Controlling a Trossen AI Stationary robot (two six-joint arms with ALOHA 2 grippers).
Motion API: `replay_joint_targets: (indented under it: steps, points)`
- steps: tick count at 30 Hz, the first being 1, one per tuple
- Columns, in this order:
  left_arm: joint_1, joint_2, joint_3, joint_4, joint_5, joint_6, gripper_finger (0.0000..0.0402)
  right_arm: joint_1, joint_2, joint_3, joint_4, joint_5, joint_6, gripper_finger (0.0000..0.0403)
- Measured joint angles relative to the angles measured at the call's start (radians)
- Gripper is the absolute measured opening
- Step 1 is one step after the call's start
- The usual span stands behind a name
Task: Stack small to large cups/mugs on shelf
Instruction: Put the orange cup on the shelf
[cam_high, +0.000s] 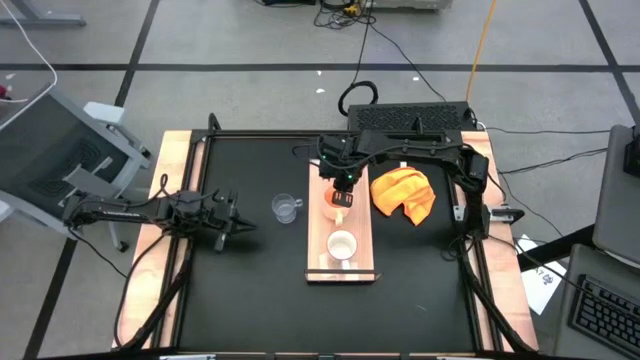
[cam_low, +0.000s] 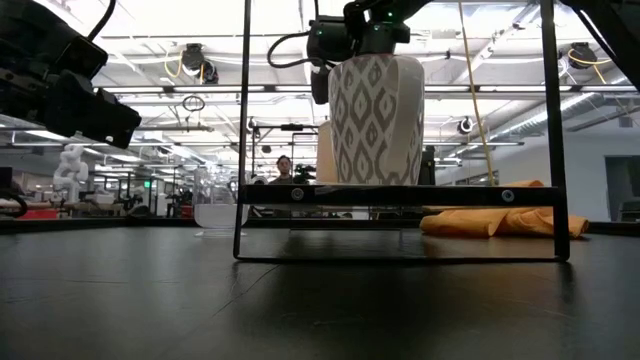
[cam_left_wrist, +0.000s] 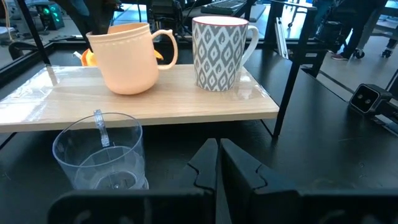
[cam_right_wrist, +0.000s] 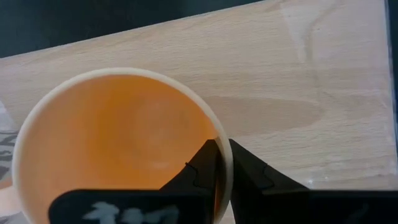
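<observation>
Cups are partly sorted: the white mug (cam_high: 342, 245) and the orange mug (cam_high: 334, 198) stand on the shelf (cam_high: 322, 268), with the right gripper (cam_right_wrist: 222, 149) jaws pinching the orange mug's rim, while the glass cup (cam_high: 286, 209) waits on the bench (cam_high: 240, 290) near the left gripper (cam_left_wrist: 219, 149), jaws together.

Both arms are matte black, built of slim jointed links with blocky housings at the joints, and black cables run along them. The left claw (cam_high: 238, 226) ends in two dark, angular fingers (cam_left_wrist: 239, 174) with stepped, notched inner edges. The right claw (cam_high: 343, 196) has the same black notched fingers (cam_right_wrist: 205, 165); a white marking, partly cut off, shows on its body.
</observation>
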Motion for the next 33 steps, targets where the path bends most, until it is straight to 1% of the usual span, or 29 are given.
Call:
replay_joint_targets:
  steps: [10, 13, 19, 23, 29, 33]
  points:
    - [0.000, 0.000, 0.000, 0.000, 0.000, -0.006, 0.0021, 0.034, 0.000, 0.000, 0.000, -0.002, -0.005, 0.0020]
    - [0.000, 0.000, 0.000, 0.000, 0.000, -0.018, 0.0021, 0.038, 0.004, -0.002, 0.003, -0.002, 0.001, 0.0035]
    - [0.000, 0.000, 0.000, 0.000, 0.001, -0.034, 0.0021, 0.038, 0.002, -0.002, 0.021, -0.002, 0.019, 0.0084]
    - [0.000, 0.000, 0.000, 0.000, 0.002, -0.041, 0.0021, 0.038, 0.002, -0.002, 0.023, -0.003, 0.035, 0.0107]
    - [0.000, 0.000, 0.000, 0.000, 0.002, -0.040, 0.0021, 0.038, -0.003, -0.002, 0.023, -0.003, 0.035, 0.0124]
    - [0.000, 0.000, 0.000, 0.000, 0.002, -0.040, 0.0021, 0.038, -0.037, -0.002, 0.029, -0.003, 0.018, 0.0126]
